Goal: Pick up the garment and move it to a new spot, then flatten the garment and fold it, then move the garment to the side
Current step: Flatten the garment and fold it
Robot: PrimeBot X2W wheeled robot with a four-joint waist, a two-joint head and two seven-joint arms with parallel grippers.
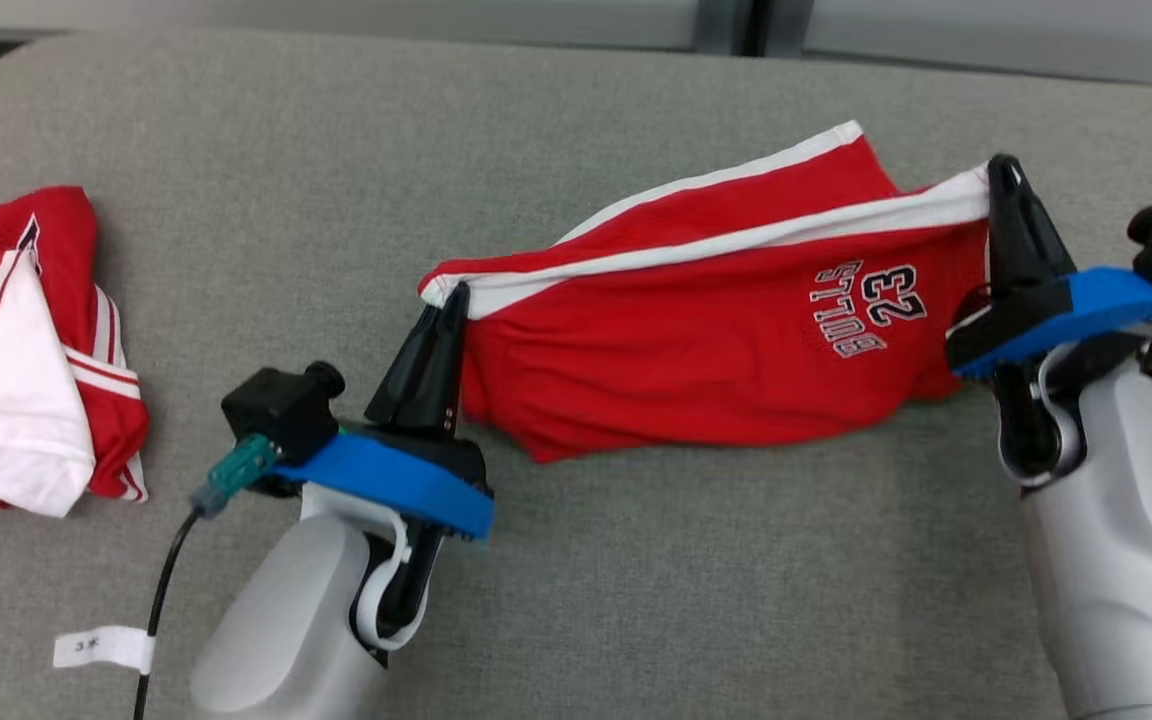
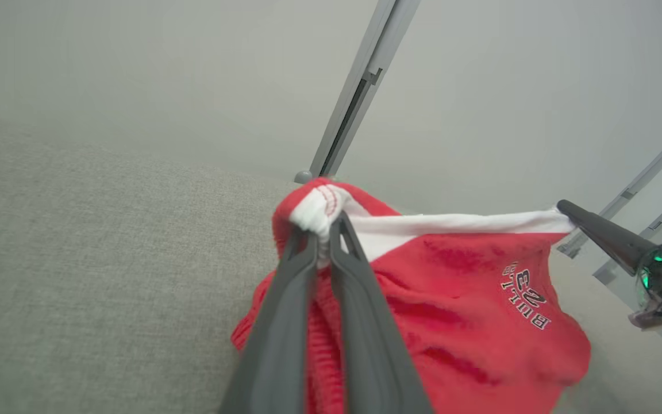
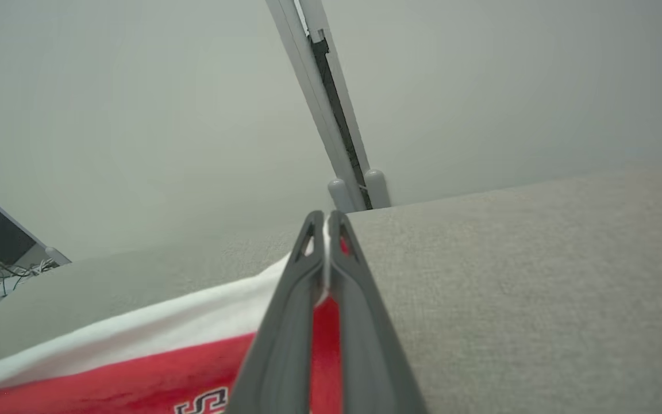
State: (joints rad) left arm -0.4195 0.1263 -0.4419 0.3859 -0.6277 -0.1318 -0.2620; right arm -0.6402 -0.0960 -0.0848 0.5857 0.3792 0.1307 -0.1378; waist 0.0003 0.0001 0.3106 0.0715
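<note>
The red garment (image 1: 716, 340) is held stretched between the grippers, its long axis running from left gripper (image 1: 454, 300) to right gripper (image 1: 1004, 172), with the white band uppermost and the body hanging below it. Each gripper is clamped on a band corner. Both sets of fingers are pointed up the head view, tilted slightly inward.

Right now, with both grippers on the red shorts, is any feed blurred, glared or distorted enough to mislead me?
Head view: even light, sharp, a soft shadow under the red shorts. Left wrist view: left gripper soft near the lens, wall hazy, horizon tilted. Right wrist view: right gripper blurred low down, wall washed out; no glare.
</note>
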